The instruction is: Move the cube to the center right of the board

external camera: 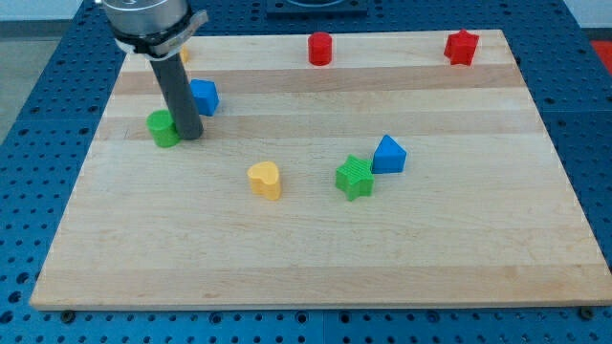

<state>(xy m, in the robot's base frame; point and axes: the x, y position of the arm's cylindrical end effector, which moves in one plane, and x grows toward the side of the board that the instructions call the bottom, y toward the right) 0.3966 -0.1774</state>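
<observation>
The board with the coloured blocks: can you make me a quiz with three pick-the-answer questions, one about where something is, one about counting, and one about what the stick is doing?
1. Where is the blue cube?
A. upper left of the board
B. bottom right corner
C. dead centre

2. How many red blocks are there?
A. none
B. two
C. four

3. My tip is
A. far from every block
B. on top of the yellow heart
C. right beside the green block

Answers:
1 A, the cube sits near the left end, just past the rod.
2 B, a red cylinder and a red star along the top edge.
3 C, the rod's end stands by the green block's right side.
</observation>
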